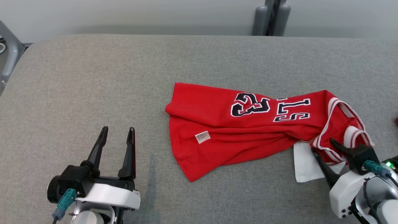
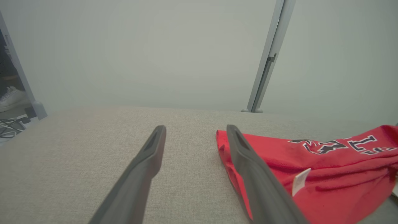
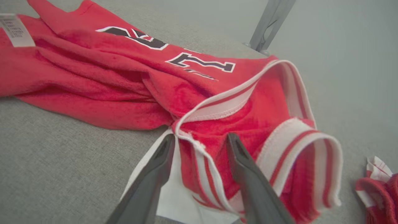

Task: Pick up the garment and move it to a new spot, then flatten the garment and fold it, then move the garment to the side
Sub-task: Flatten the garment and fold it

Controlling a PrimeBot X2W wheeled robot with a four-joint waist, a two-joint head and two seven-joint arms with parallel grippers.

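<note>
A grey fabric-covered surface (image 1: 93, 77) spans nearly the whole head view, with a pale wall behind it and a grey post (image 1: 270, 17) at the top right of centre.

The garment (image 1: 236, 130), a red jersey with dark, white-edged number and letters, lies crumpled and stretched sideways across the right half of that view, from the centre to the lower right. Its red-and-white striped trim is bunched at the right end.

The right gripper (image 1: 321, 145) sits at the lower right of the head view, right at that bunched end. In the right wrist view its 2 fingers (image 3: 149, 183) stand clearly apart, with a fold of striped trim lying between them; the cloth is not pinched.

The left gripper (image 1: 118, 128) is at the lower left, well apart from the jersey, above bare surface. Its 2 fingers are spread wide and hold nothing.

A white panel (image 1: 303, 165) pokes out from under the garment's right end, beside the right gripper.

A second scrap of red-and-white cloth (image 3: 379, 183) lies at the lower right of the right wrist view, apart from the jersey.

A small white label (image 1: 202, 137) shows on the jersey's lower left part.
</note>
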